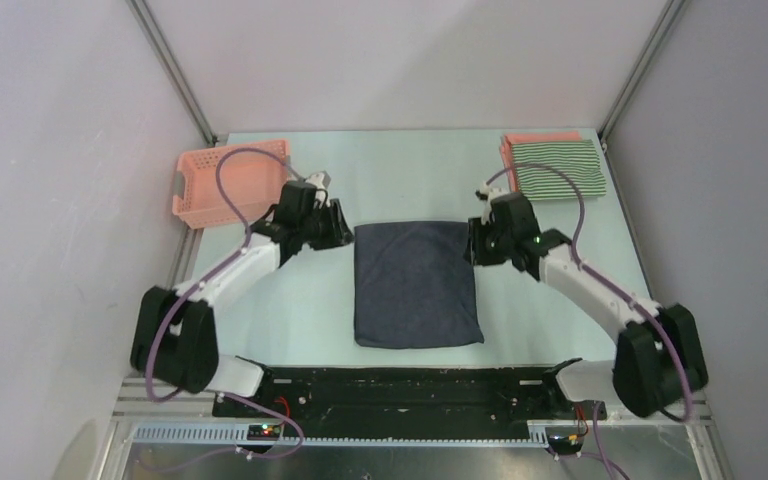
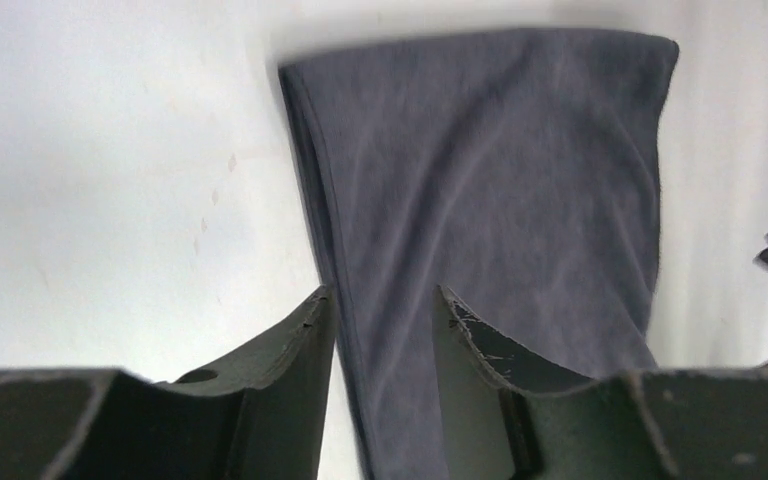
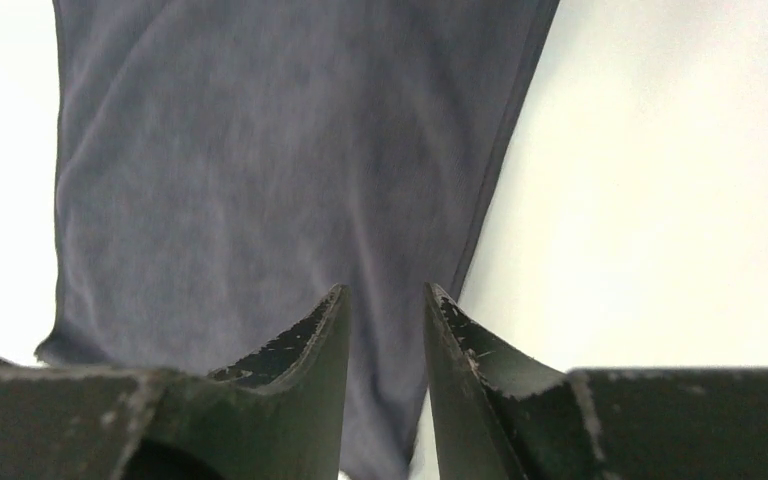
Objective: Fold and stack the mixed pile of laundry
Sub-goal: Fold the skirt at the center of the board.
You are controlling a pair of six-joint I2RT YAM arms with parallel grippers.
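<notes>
The dark navy-grey garment (image 1: 415, 285) lies flat as a folded rectangle on the table (image 1: 300, 300), directly between the two grippers, its far corners just beside their fingertips. The left gripper (image 2: 380, 295) is seen with its jaws apart; the garment's left edge runs under the gap and no cloth is seen pinched. The right gripper (image 3: 385, 290) is likewise parted, with the garment's right edge passing below the gap and stretching away from its tips.

The striped garment (image 1: 558, 168) is set on top of the salmon-pink shirt (image 1: 540, 138) as a folded stack, beyond the right gripper and to its outer side. The pink basket (image 1: 222, 185) stands beyond the left gripper, to its outer side.

The step in hand is judged to be the end of a fold on the navy piece, with both corners let go. Two of three garments appear folded and stacked, so the task is judged nearly done. For the next move, either a further fold is needed to match the stack's footprint, or the folded piece must be gripped at its edges without being opened and carried onto the stack beside the right gripper.
</notes>
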